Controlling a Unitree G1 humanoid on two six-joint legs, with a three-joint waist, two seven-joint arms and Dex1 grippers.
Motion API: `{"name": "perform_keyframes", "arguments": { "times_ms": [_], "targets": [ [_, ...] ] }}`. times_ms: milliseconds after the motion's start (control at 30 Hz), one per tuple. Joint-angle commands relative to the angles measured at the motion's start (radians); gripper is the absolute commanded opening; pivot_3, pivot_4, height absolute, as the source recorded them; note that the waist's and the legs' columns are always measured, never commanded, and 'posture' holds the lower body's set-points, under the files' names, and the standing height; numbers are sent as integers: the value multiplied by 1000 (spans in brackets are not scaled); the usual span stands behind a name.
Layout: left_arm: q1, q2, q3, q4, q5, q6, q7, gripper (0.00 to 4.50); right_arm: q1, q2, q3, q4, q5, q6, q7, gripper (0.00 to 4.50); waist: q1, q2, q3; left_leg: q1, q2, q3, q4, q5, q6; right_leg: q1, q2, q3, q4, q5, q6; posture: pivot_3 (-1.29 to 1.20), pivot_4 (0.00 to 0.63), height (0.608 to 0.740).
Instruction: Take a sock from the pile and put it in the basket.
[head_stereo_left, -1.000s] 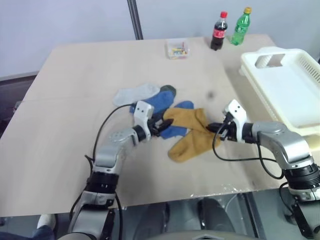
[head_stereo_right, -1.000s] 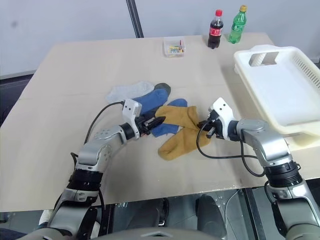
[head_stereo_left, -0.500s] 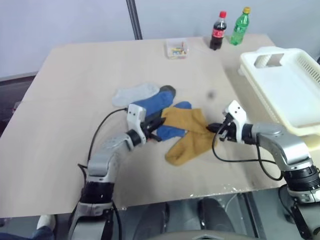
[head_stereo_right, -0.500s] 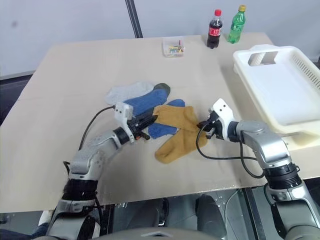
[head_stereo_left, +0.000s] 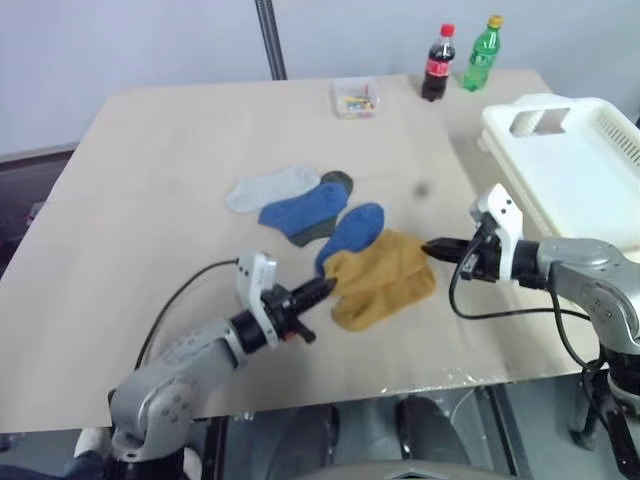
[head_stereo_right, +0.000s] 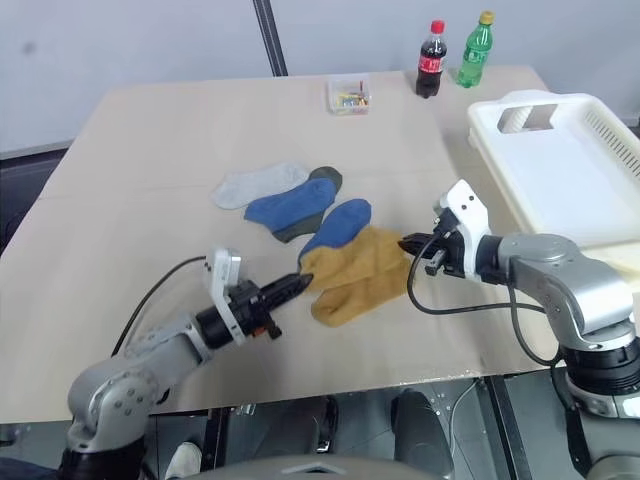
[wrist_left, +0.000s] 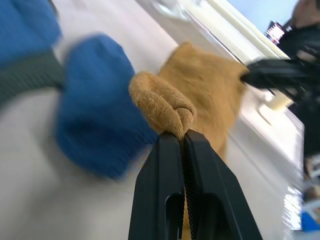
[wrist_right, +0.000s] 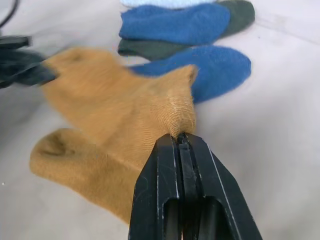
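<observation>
Fingers of both grippers, left (head_stereo_left: 325, 290) and right (head_stereo_left: 433, 248), pinch the sock (head_stereo_left: 385, 280); the left one pulls back toward the table's front edge.

The left gripper (head_stereo_left: 325, 289) now pinches a corner of the big mustard-yellow soft sock (head_stereo_left: 385, 285) and is pulled back toward the robot, nearer the table's front edge. The right gripper (head_stereo_left: 432, 247) sits a bit higher and more to the right than before. The yellow sock slides partly off the two blue socks (head_stereo_left: 330, 215), held spread out between the two grippers.
</observation>
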Motion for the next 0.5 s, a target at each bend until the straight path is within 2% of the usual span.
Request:
{"name": "perform_keyframes", "arguments": {
  "times_ms": [33, 100, 333, 500],
  "targets": [
    [50, 6, -27, -100, -93, 54, 47, 48, 8, -29, -11, -42, 14, 16, -9, 0, 5, 0, 0, 0, 0, 0, 0, 0, 0, 0, 0, 0, 0, 0, 0, 0, 150, 740],
    [73, -4, -32, -120, -134, 67, 79, 48, 7, -26, -3, -39, 17, 22, -19, 0, 13, 0, 0, 0, 0, 0, 0, 0, 0, 0, 0, 0, 0, 0, 0, 0, 150, 740],
    [112, -22, -84, -147, -149, 50, 156, 48, 8, -33, 33, -38, 13, 42, -40, 0, 17, 0, 0, 0, 0, 0, 0, 0, 0, 0, 0, 0, 0, 0, 0, 0, 150, 740],
    [100, -39, -90, -117, -69, -25, 189, 48, 35, -30, 43, -22, 2, 39, -58, 0, 18, 0, 0, 0, 0, 1, 0, 0, 0, 0, 0, 0, 0, 0, 0, 0, 150, 740]
  ]
}}
